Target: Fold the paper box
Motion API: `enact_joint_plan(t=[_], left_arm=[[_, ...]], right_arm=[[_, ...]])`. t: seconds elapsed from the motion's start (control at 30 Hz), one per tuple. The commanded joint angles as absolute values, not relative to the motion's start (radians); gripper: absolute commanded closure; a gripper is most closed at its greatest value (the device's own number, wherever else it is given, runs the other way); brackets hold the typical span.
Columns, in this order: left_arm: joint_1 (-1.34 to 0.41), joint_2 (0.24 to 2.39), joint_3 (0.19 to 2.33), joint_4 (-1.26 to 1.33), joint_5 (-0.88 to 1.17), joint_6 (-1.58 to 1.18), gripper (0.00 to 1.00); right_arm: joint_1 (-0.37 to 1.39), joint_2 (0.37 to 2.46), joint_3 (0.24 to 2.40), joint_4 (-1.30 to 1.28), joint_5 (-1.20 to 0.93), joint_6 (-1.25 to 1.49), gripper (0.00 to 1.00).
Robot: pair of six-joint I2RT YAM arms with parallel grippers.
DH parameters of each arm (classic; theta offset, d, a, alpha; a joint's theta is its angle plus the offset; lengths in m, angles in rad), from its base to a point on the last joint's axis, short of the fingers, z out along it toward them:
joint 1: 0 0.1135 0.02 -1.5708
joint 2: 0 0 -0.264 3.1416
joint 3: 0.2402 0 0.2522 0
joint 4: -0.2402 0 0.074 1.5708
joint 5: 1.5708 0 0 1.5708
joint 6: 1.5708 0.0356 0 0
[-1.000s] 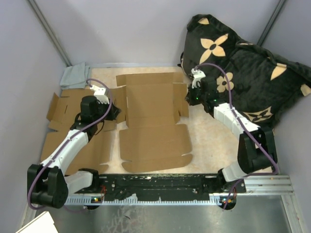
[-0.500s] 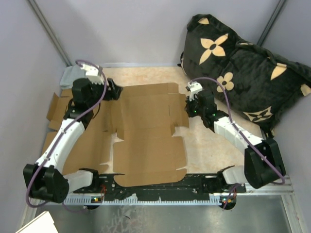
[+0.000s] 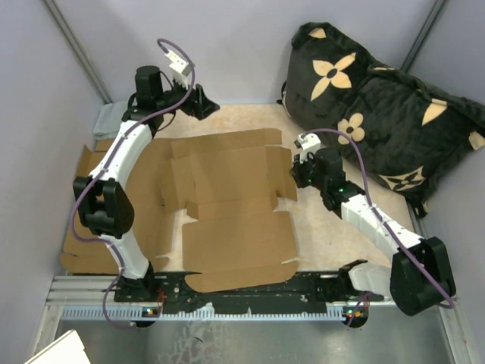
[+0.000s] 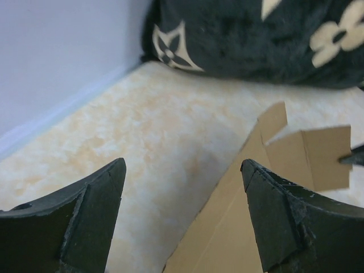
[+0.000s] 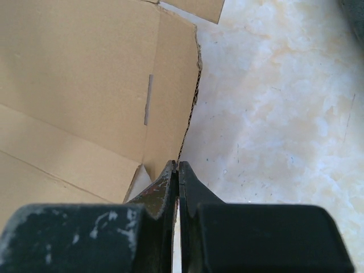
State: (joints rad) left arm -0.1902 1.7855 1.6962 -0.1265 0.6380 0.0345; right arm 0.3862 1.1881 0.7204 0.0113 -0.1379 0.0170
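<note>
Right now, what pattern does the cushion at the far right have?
Black cushion with tan flower shapes; clearest in the top external view.

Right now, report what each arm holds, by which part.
The right gripper, jaws shut, pinches the cardboard box by its right flap's edge; left gripper, jaws open, holds nothing.

1. In the left wrist view, the paper box runs off the bottom edge, between the spread, equally cropped fingers of the left gripper.
2. The paper box's edge disappears between the pressed fingertips of the right gripper.
</note>
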Motion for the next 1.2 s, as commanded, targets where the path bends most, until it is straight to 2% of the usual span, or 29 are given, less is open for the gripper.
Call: enact_joint_plan(t=[0.0, 0.3, 0.53, 0.9, 1.03, 1.13, 1.17], left_arm=[[-0.195, 1.821, 1.739, -0.223, 0.864, 0.139, 0.11], [-0.212, 1.889, 1.723, -0.290, 0.844, 0.167, 0.13], [-0.250, 1.925, 1.684, -0.282, 0.702, 0.213, 0.13], [-0.274, 1.974, 1.630, -0.273, 0.702, 0.225, 0.15], [-0.278, 1.959, 1.609, -0.279, 0.712, 0.235, 0.23], [-0.279, 1.934, 1.590, -0.279, 0.719, 0.241, 0.33], [-0.281, 1.926, 1.584, -0.280, 0.719, 0.243, 0.41]], right_arm=[[0.398, 1.141, 0.745, 0.024, -0.165, -0.025, 1.00], [0.397, 1.120, 0.773, -0.031, -0.183, -0.060, 1.00], [0.397, 1.125, 0.791, -0.048, -0.214, -0.063, 1.00], [0.397, 1.111, 0.794, -0.079, -0.214, -0.070, 1.00], [0.397, 1.113, 0.797, -0.091, -0.207, -0.072, 1.00], [0.397, 1.125, 0.803, -0.097, -0.197, -0.068, 1.00], [0.397, 1.129, 0.807, -0.103, -0.195, -0.064, 1.00]])
